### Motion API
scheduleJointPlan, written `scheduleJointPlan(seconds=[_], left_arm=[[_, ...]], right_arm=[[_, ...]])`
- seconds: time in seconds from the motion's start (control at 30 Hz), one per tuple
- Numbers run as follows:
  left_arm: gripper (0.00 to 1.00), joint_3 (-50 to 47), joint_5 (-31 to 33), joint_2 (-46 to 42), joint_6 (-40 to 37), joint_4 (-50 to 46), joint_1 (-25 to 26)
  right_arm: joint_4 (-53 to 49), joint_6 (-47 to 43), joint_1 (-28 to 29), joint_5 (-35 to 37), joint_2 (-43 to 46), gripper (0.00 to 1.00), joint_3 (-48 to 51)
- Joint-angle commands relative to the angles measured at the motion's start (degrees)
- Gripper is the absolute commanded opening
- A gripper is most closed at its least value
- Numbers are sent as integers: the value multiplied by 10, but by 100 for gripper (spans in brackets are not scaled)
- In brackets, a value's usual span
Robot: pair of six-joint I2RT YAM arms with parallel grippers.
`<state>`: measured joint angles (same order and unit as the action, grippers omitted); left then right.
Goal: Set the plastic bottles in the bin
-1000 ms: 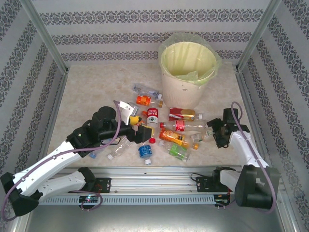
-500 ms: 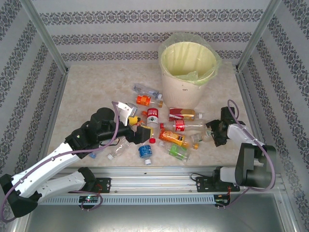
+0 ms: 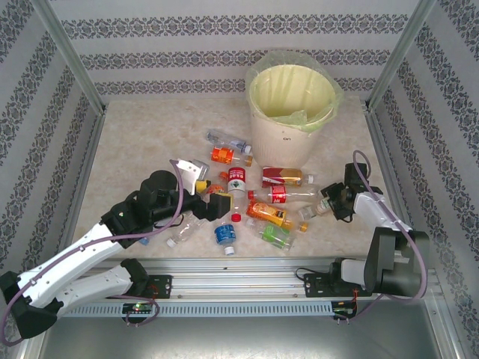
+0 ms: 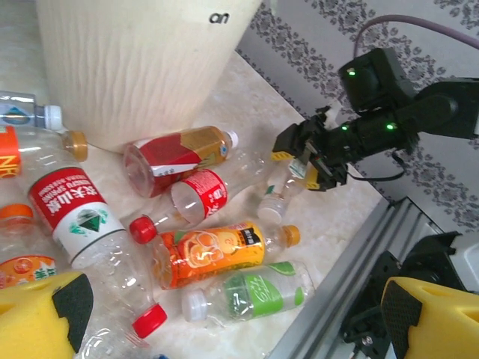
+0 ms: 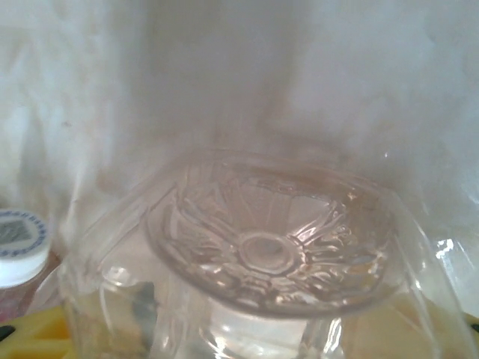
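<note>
The plastic bottles [image 3: 236, 179] lie in a heap on the pale surface [image 3: 150, 142], in front of the bin [image 3: 281, 142]. The bin stands upright at the back, with a yellow-green bag [image 3: 292, 82] inside it and over its rim. A bottle with a red label [image 4: 176, 153] lies just beside the bin's wall. An orange-label bottle [image 4: 209, 254] and a green-label bottle [image 4: 251, 293] lie side by side nearer the front.

The left gripper [image 3: 213, 196] hangs over the left side of the heap. Its yellow fingers [image 4: 45, 314] are spread wide apart and hold nothing.

The right gripper [image 4: 301, 158] is low at the right end of the heap. Its fingers sit one on each side of the bottom end of a clear bottle [image 4: 281, 183] with a white cap, which lies on its side. They are partly open, and I cannot tell if they press on the bottle.
</note>
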<state>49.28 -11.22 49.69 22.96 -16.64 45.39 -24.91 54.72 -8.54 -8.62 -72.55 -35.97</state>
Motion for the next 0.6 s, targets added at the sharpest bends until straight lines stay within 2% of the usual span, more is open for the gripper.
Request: scheduleJointPlan(seconds=[0.0,0.2,0.57], left_arm=[[100,-4,44,-12,16,22,7],[100,-6,79,-18,28,26,7],[100,4,66,-18,6,29,7]], right_arm=[[-5,-64,-5,9,39,56,-31],[-38,-123,-4,8,87,55,-73],[-53,-185,13,-30,180,53,-121]])
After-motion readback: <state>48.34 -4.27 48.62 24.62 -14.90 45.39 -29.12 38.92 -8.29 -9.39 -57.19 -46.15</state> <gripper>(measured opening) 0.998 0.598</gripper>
